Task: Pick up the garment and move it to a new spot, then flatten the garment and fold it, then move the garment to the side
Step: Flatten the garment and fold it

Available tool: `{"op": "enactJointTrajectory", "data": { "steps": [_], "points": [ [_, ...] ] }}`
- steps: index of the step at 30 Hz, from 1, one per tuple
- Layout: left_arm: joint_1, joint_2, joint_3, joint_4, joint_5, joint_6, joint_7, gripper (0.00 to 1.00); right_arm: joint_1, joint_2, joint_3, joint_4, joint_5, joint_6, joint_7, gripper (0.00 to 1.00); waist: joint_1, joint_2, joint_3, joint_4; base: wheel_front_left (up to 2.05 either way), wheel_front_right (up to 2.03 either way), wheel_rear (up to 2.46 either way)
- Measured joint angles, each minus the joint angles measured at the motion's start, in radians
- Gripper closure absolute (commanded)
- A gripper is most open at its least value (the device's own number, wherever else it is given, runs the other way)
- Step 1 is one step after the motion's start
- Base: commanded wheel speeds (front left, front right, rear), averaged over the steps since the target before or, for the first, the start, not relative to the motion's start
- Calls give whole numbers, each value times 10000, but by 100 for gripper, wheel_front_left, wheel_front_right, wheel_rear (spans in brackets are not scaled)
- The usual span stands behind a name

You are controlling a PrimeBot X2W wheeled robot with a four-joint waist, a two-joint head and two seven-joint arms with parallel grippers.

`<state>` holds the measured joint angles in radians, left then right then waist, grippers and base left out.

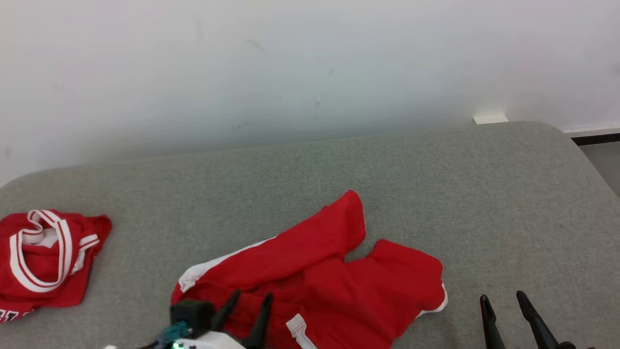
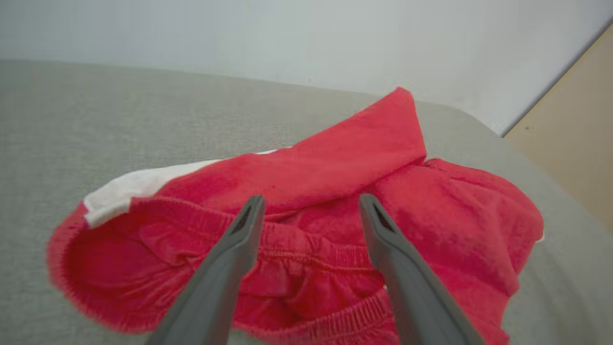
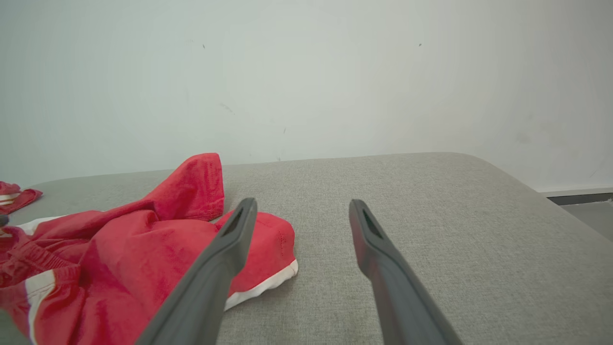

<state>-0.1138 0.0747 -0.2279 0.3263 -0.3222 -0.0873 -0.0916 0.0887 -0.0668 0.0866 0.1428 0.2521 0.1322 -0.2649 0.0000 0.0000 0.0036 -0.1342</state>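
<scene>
A pair of red shorts with white trim, the garment [image 1: 319, 271], lies crumpled on the grey cushioned surface [image 1: 436, 184], a little left of centre near the front edge. My left gripper [image 1: 252, 298] hovers over its elastic waistband, open, with nothing between the fingers; the left wrist view shows the garment [image 2: 335, 191] bunched under those spread fingers [image 2: 239, 239]. My right gripper [image 1: 503, 298] stands open over bare fabric to the right of the garment. In the right wrist view the garment [image 3: 119, 249] lies to the left, behind the left finger.
A second red item with red-and-white striped bands [image 1: 43, 257] lies at the far left of the surface. A white wall [image 1: 310, 72] rises behind. The surface's rounded right edge [image 1: 586, 155] drops off to the floor.
</scene>
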Motion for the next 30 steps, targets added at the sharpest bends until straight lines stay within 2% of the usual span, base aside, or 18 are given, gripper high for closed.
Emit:
{"op": "enactJointTrajectory", "data": {
  "steps": [7,16,17,18,19,20,24,30],
  "points": [
    [-81,35,-1024,138,-178,-267,1735,0,-45,2,58,33,2,0,0,0,0,0,63,-511,0,0,0],
    [-116,512,-1383,-123,-677,-353,3329,0,-60,10,42,48,13,0,0,0,0,0,231,-1029,0,0,0],
    [-116,535,-1421,-186,-754,-355,3402,2,-65,15,33,48,15,0,0,0,0,0,260,-1053,0,0,0],
    [-116,543,-1455,-265,-798,-355,3494,54,-70,21,21,42,17,0,0,0,0,0,289,-1067,0,0,0],
    [-114,552,-1513,-337,-848,-357,3605,87,-72,25,10,42,19,0,0,0,0,0,317,-1074,0,0,0],
    [-109,556,-1574,-412,-897,-359,3680,100,-74,31,-10,42,29,0,0,0,0,0,337,-1069,0,0,0],
    [-20,573,-1501,-796,-1287,-349,3622,100,-58,54,-111,56,33,0,0,0,0,0,355,-922,0,0,0],
    [1103,631,-305,-1885,-1741,700,2698,100,9,79,-228,54,27,0,0,0,0,0,265,-539,0,0,0]
  ]
}}
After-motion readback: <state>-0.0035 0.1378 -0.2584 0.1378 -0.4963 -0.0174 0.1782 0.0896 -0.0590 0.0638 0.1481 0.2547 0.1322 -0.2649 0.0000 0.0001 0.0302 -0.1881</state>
